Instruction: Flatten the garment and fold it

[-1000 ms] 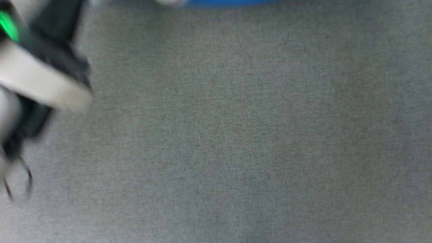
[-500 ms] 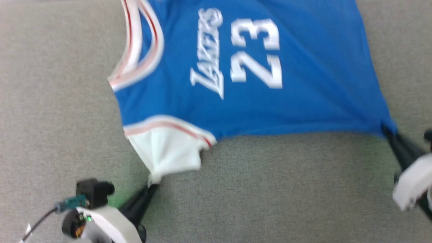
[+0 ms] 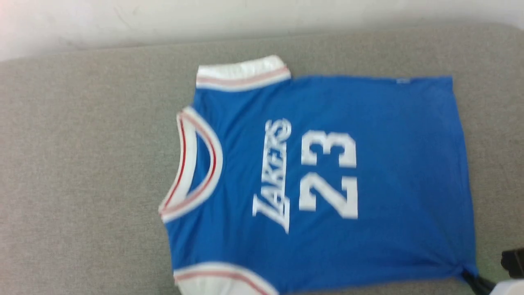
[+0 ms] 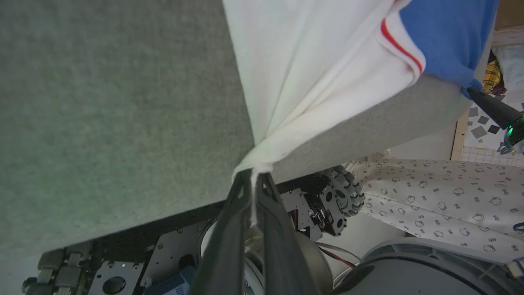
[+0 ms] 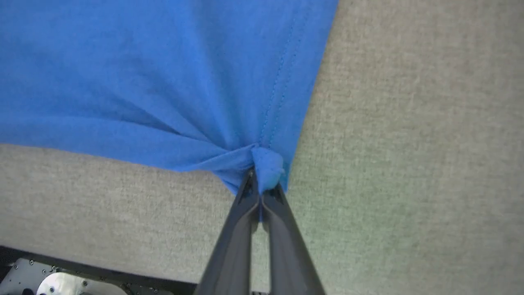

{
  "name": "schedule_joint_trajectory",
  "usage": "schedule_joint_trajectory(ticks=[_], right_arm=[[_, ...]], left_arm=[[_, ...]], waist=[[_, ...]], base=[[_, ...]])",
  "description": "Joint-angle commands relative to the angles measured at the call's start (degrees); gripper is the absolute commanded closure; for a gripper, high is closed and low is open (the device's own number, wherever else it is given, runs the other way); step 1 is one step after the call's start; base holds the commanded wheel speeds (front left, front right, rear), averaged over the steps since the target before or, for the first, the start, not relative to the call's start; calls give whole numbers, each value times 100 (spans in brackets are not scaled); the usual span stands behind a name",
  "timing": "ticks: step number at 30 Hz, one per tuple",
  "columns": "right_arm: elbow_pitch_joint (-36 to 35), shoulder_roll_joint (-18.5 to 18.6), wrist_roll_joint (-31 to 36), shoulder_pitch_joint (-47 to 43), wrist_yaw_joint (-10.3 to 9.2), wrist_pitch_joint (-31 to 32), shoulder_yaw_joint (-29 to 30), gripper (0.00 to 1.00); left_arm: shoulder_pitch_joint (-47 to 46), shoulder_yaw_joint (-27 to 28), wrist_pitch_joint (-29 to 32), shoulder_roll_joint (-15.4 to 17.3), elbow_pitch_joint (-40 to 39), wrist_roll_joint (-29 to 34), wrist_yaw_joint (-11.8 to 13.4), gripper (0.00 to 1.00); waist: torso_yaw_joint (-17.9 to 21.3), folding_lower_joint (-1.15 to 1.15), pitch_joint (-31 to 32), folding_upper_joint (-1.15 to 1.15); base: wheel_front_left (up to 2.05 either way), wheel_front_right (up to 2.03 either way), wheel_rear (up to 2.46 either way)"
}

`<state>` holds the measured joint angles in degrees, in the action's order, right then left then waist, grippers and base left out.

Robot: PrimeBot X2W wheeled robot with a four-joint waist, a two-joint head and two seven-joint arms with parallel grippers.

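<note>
Where the bright blue jersey T-shirt with white, red-striped trim (image 3: 380, 172) lies: front-up, spread on the grey woven-cloth tabletop (image 3: 82, 184).
Left gripper (image 4: 253, 180): clamped on the white sleeve end (image 4: 311, 73) at the tabletop's near edge.
Right gripper (image 5: 260, 182): fingers together on the blue hem corner (image 5: 266, 164).
Handling: we judge it light, limp and stretchy, so corners suit best.

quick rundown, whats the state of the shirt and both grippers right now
garment: spread front up on the grey surface, collar to the left, not folded, puckered where it is held
left gripper: fingers shut on the white sleeve end
right gripper: fingers shut on the blue hem corner
</note>
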<state>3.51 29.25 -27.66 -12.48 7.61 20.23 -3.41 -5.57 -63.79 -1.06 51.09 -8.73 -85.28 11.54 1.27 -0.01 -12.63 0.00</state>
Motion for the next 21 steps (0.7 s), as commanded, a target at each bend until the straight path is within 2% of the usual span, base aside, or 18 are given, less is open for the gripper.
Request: schedule_joint_trajectory(ticks=[1,7,11,17,21], right_arm=[[61,21,-70,-219,-12,148,-23,100],[-67,67,-317,-541,-12,598,36,100],[-203,67,-366,-642,-12,691,153,100],[-610,128,-191,-503,-12,507,395,100],[-859,214,-59,-145,-12,340,471,100]], left_arm=[[153,-56,75,85,-25,-111,-40,100],[352,-82,247,316,-310,-390,-44,100],[362,11,101,447,-412,-357,9,100],[-73,400,-573,645,-696,356,248,100],[-557,612,-784,760,-843,953,429,100]], waist=[[8,1,159,0],[-15,1,370,0],[-41,1,420,0],[-72,1,362,0],[-41,1,215,0]], base=[[0,0,0],[0,0,0],[0,0,0],[0,0,0],[0,0,0]])
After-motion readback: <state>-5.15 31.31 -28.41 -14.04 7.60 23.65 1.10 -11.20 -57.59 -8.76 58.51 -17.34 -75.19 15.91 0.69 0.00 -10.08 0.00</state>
